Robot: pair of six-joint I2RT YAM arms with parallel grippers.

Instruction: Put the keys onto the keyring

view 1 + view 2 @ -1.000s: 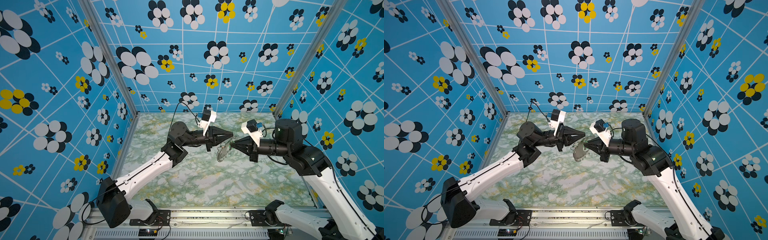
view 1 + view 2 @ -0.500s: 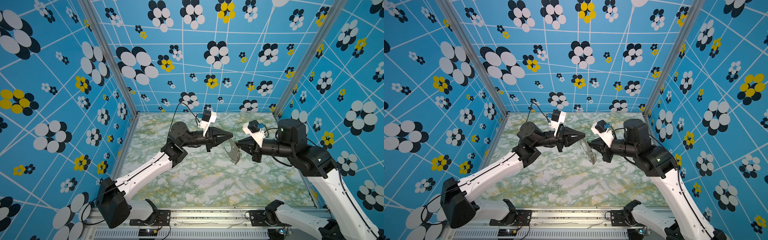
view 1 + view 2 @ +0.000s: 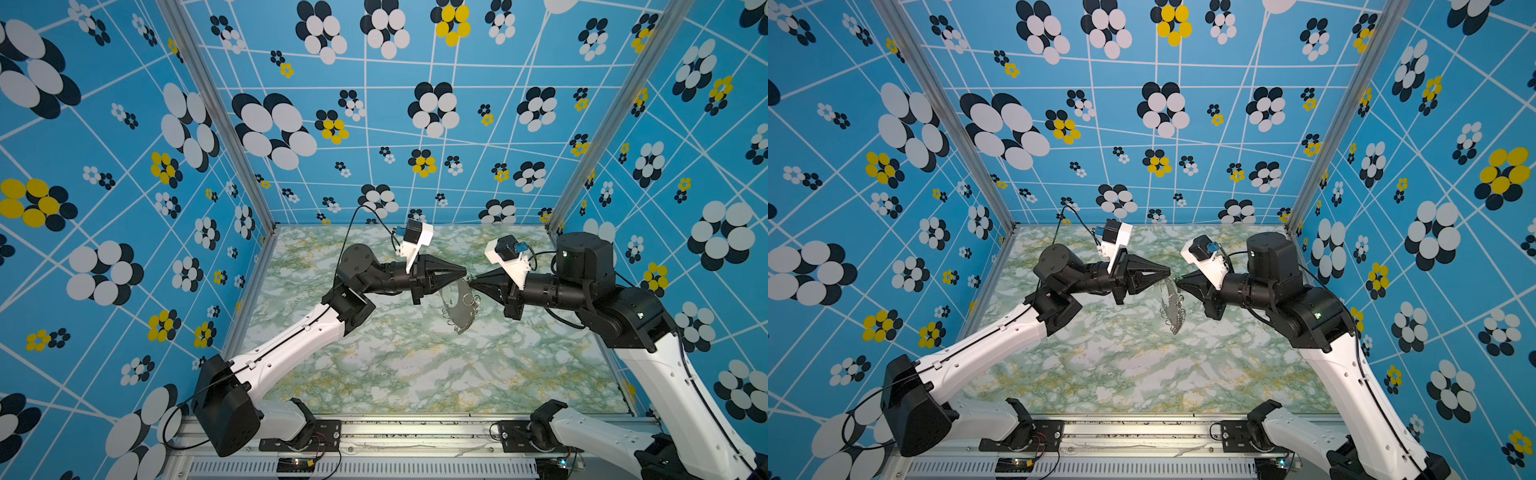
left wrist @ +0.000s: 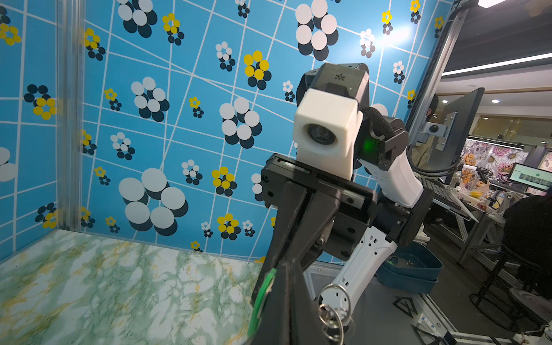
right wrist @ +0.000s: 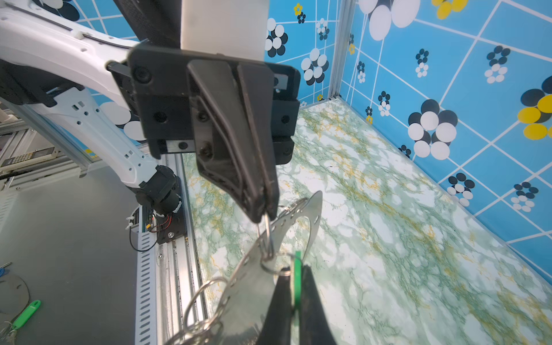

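Black fingers of the left gripper [image 3: 462, 272] pinched one wire loop [image 5: 268, 236] of the keyring [image 3: 459, 309], whose flat band hung below the tips, clear of the marbled table [image 3: 415, 374]. Just right of it, the right gripper [image 3: 474, 281] was clamped on the green key [image 5: 295, 276], its long axis aimed leftward at a neighbouring loop. Whether it had entered, I could not tell.

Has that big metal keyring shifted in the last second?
Yes. The keyring, dangling from the left gripper, has swung toward the right wall.
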